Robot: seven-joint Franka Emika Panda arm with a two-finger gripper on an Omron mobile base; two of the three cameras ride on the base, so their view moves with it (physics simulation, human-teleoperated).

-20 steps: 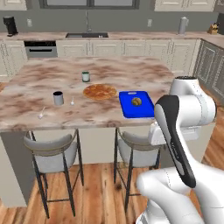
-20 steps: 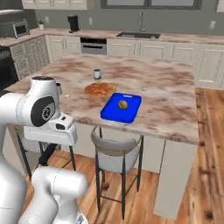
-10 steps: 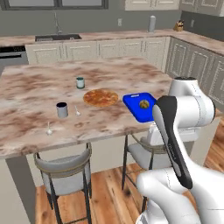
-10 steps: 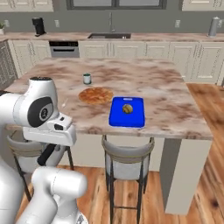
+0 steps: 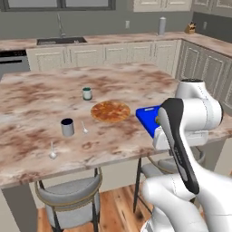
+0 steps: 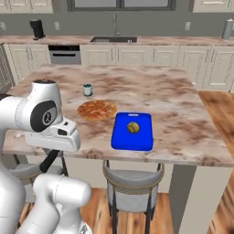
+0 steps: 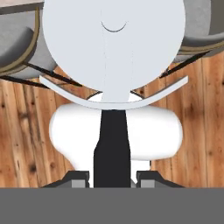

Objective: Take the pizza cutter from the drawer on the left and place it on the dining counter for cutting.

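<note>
In the hand view my gripper (image 7: 113, 177) is shut on the pizza cutter (image 7: 113, 48). Its black handle runs up between the two fingertips (image 7: 79, 177) and its big round pale wheel stands beyond them. The hand points down at the wood floor and stool seats. The dining counter (image 5: 36, 104), a broad brown-and-beige marbled slab, lies in front of the arm, and it also shows as the dining counter (image 6: 183, 105) in the right base view. My hand hangs just in front of its near edge. The drawer is out of view.
On the counter lie a pizza (image 5: 110, 111), a blue cutting board (image 6: 132, 131) with a small round thing on it, a dark cup (image 5: 67, 127), a small jar (image 5: 87, 94) and two thin spoons (image 5: 53, 152). Grey stools (image 6: 131, 185) stand under the near edge.
The whole scene has shifted in both base views, so the base has driven along the counter. The arm holds the same pose with the cutter in its grip.
</note>
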